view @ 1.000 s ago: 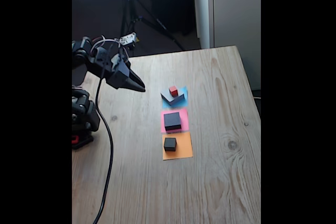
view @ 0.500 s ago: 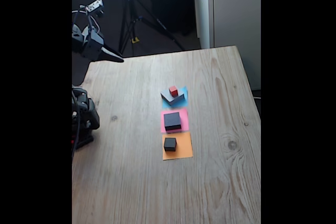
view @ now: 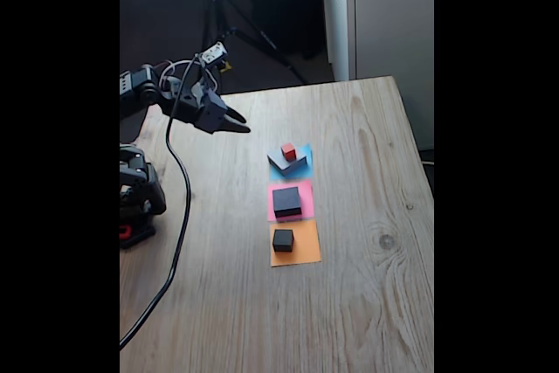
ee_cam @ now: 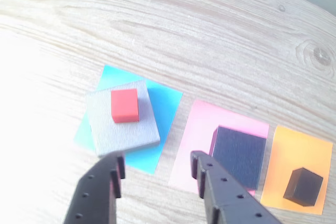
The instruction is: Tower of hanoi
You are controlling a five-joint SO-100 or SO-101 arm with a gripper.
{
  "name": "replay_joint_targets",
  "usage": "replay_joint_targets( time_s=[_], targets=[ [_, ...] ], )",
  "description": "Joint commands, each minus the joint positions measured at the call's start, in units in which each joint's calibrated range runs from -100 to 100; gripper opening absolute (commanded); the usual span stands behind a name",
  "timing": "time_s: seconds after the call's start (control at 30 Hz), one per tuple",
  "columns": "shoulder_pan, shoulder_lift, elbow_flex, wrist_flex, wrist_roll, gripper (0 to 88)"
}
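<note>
1. The jaws (ee_cam: 156, 169) are spread and hold nothing; in the fixed view they (view: 241, 123) hang above the desk (view: 367, 303), well apart from the blocks.
2. The tiny red cube (ee_cam: 125, 105) sits on the wide flat grey block (ee_cam: 123, 118), which lies on the blue paper square (ee_cam: 165, 100).
3. The medium black block (ee_cam: 239, 151) rests on the pink paper square (ee_cam: 197, 129), and the small dark grey block (ee_cam: 302, 186) on the orange paper square (ee_cam: 294, 148).
4. This looks like an approach step; going by the wrist view, the red cube is the likely pick.
5. The next move calls for bringing the jaws forward, straddling the cube squarely, then closing without nudging the grey block beneath.
</note>
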Motion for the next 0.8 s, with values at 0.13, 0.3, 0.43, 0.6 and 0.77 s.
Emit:
replay_joint_targets(
  time_s=[0.13,0.3,0.43,0.6,0.77],
  targets=[
    [1.22,3.88,10.94,-23.48,1.04,24.7],
    [0.38,9.18,21.03,-44.92,1.04,29.2],
    [-0.7,15.39,27.31,-61.44,1.04,30.4],
    [-2.21,24.55,32.31,-79.4,-1.47,31.5],
    [-2.79,35.75,33.12,-94.13,-4.14,31.5]
  ],
)
